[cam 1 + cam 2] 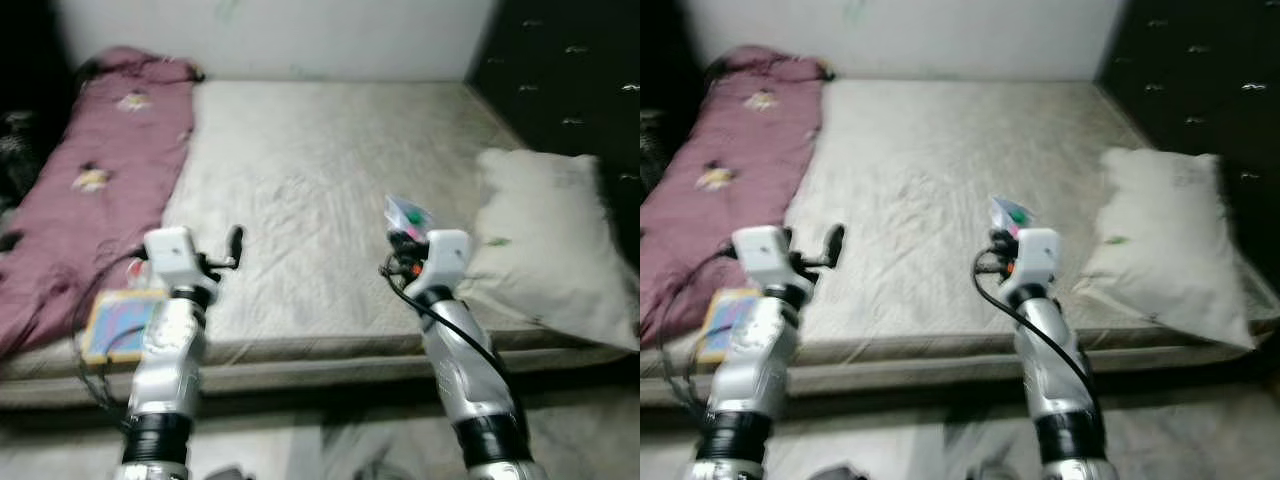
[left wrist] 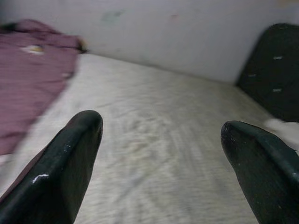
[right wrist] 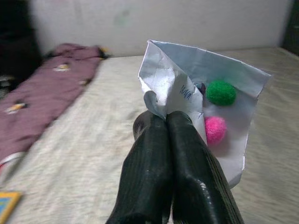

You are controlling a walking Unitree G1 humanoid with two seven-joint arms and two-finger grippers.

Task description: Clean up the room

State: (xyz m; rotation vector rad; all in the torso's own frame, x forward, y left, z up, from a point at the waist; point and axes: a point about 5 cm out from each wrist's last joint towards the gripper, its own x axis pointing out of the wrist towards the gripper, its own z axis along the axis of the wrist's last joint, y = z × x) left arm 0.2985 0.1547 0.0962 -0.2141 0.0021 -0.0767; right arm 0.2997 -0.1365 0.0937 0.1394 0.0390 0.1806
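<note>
Between the pressed-together fingers [image 3: 177,154] of the right gripper [image 3: 167,122], over the mattress [image 1: 300,190], a folded white paper [image 3: 205,93] with green and pink pompoms stands long-axis upward beyond the fingertips; left gripper [image 2: 161,135] spread wide, holding nothing.

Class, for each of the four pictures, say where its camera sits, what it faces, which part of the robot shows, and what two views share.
Left eye view: on the head, looking down at the beige mattress; both silver arms show.
Right eye view: beside it, same scene, with the white pillow.
Left wrist view: along the open left gripper, facing mattress and maroon quilt.
Right wrist view: along the right gripper, shut on a crumpled white paper sheet with green and pink pompoms.
Shared: both wrist views show the quilt.
</note>
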